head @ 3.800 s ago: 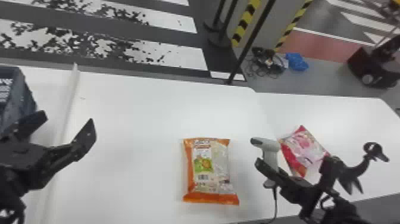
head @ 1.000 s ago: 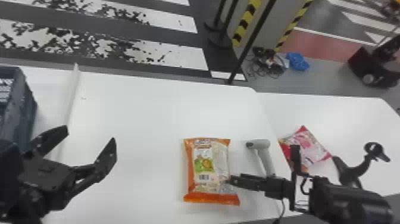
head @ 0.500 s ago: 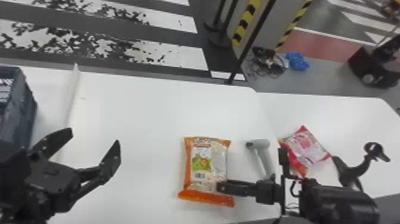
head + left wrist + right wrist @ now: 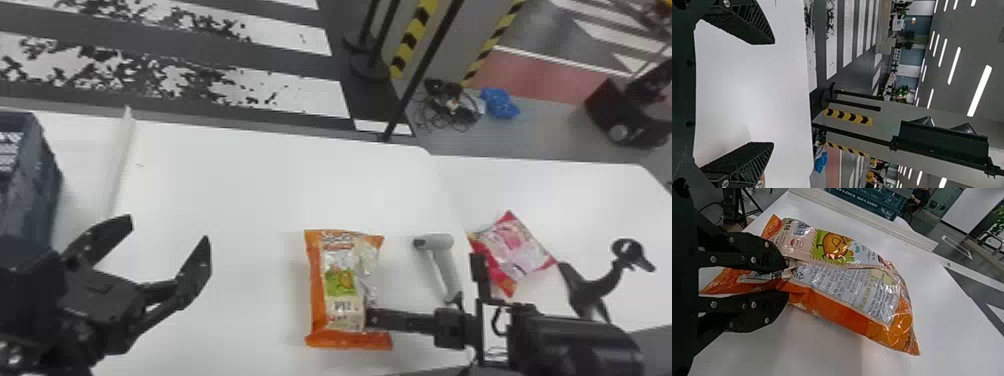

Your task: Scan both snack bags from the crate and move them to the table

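Observation:
In the head view my right gripper [image 4: 369,318] is at the lower right edge of the orange snack bag [image 4: 342,320] on the white table [image 4: 240,200]. In the right wrist view both fingers of my right gripper [image 4: 786,278] pinch a fold of the orange bag [image 4: 840,313]. The pink and red snack bag [image 4: 517,245] lies farther right. Between the bags stands the grey scanner [image 4: 440,243]. At the left, above the table, my left gripper [image 4: 167,230] is spread with nothing between its fingers; in the left wrist view the left gripper [image 4: 774,93] is likewise empty.
The dark blue crate [image 4: 35,185] stands at the far left, beyond a raised white strip [image 4: 120,165]. A black curved stand [image 4: 595,290] is at the right, beside the pink bag. A dark post [image 4: 420,75] rises behind the table's back edge.
My right gripper has come left from the scanner to the orange bag and shut on it; the bag has shifted and turned slightly. The left gripper has moved right, away from the crate.

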`<move>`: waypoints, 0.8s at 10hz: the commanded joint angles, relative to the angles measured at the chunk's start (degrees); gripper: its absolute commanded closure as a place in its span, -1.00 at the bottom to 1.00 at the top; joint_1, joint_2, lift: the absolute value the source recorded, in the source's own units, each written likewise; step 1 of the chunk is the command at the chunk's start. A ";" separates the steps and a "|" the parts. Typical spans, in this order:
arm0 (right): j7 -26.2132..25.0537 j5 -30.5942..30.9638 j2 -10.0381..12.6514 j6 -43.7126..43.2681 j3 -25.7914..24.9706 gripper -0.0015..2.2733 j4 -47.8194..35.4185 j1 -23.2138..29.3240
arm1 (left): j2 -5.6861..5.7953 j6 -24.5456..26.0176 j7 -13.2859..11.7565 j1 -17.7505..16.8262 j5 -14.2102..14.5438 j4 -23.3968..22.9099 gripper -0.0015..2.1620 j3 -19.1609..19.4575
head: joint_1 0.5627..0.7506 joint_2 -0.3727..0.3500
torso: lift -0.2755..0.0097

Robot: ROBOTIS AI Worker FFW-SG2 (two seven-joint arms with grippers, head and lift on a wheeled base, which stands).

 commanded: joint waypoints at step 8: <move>-10.89 -27.75 5.71 0.78 -30.45 0.96 0.67 -4.18 | 0.44 -0.03 0.01 -0.78 -0.26 1.51 -0.93 -0.46 | 0.41 -0.94 | 0.32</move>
